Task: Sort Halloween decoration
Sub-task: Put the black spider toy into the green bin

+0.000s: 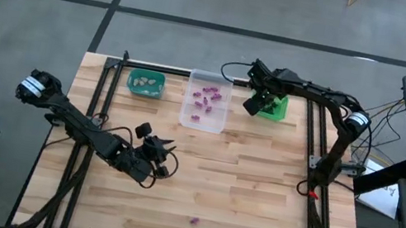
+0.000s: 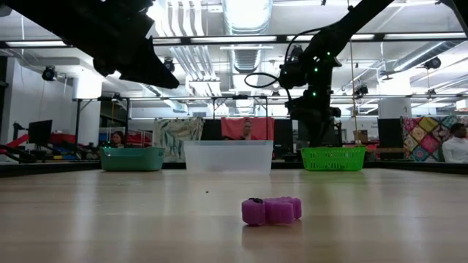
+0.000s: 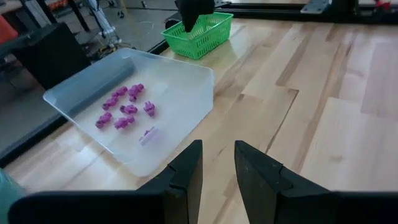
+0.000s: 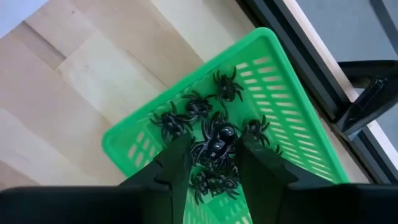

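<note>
The right gripper [image 4: 213, 163] hovers over the green slotted plastic basket [image 4: 283, 93], fingers parted, with a black plastic spider [image 4: 216, 144] between them above more spiders. The left gripper [image 3: 217, 168] waits, fingers slightly apart and empty; purple plastic trinkets [image 3: 123, 109] lie in the clear plastic bin [image 3: 180, 74] ahead.

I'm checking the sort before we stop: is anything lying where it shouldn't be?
Yes. One purple trinket lies alone on the bare table, near its front edge, far from the clear bin that holds the other purple trinkets. Nothing looks spilled or tipped.
</note>
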Robot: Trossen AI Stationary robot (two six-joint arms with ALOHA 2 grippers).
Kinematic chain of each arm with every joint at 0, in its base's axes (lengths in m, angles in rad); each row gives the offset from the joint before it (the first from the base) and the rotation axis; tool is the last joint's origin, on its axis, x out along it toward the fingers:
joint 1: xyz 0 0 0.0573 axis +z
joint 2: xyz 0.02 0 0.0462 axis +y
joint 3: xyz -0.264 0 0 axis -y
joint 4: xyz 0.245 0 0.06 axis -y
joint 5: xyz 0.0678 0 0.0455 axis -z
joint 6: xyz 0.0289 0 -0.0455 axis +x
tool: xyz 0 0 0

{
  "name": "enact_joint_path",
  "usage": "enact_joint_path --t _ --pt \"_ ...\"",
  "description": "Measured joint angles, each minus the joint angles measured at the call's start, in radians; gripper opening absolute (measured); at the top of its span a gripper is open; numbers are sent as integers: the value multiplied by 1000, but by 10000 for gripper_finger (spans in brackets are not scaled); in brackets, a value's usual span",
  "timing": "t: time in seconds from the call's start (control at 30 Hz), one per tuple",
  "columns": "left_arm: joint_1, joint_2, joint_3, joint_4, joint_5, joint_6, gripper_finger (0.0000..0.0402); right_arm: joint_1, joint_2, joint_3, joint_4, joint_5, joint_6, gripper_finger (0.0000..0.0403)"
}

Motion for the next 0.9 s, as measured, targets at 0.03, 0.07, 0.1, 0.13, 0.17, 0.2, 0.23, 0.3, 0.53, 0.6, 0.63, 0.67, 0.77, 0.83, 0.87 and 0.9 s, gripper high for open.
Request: enact_joint_path --t 0.03,0.07,0.1,0.13,0.17,0.2,0.23,0.3,0.53,0.6,0.63,0.67,0.77,0.83,0.87,0.9 --pt "0 0 0 0 4 -19 77 0 0 0 0 -1 0 117" --pt "0 0 0 0 11 -38 77 0 0 0 0 -2 0 118" --pt "0 0 0 0 24 -57 77 0 0 0 0 -2 0 118" --pt "0 0 0 0 38 -77 77 0 -1 0 0 -5 -1 118" --pt "0 0 0 0 53 -99 77 0 -1 0 -1 -5 -4 118" --pt "0 0 0 0 69 -120 77 -1 -1 0 -1 -5 -12 118" --pt "0 0 0 0 87 -142 77 -1 -1 0 -1 -5 -20 118" --pt "0 0 0 0 111 -176 77 -1 -1 0 -1 -6 -25 118" --pt "0 0 0 10 121 -251 77 -5 -1 0 -10 -8 58 118" --pt "0 0 0 17 121 -257 77 -5 -1 0 -18 -7 34 118" --pt "0 0 0 23 121 -258 77 -5 -1 0 -23 -3 27 116" --pt "0 0 0 29 121 -258 77 -5 -1 0 -24 0 18 114" --pt "0 0 0 52 121 -258 77 -6 -1 0 -27 0 13 98" --pt "0 0 0 58 121 -258 77 -6 -1 0 -40 0 11 80" --pt "0 0 0 58 121 -258 77 -7 -1 0 -45 -1 5 68" --pt "0 0 0 59 121 -258 77 -7 -1 0 -46 -1 1 55"
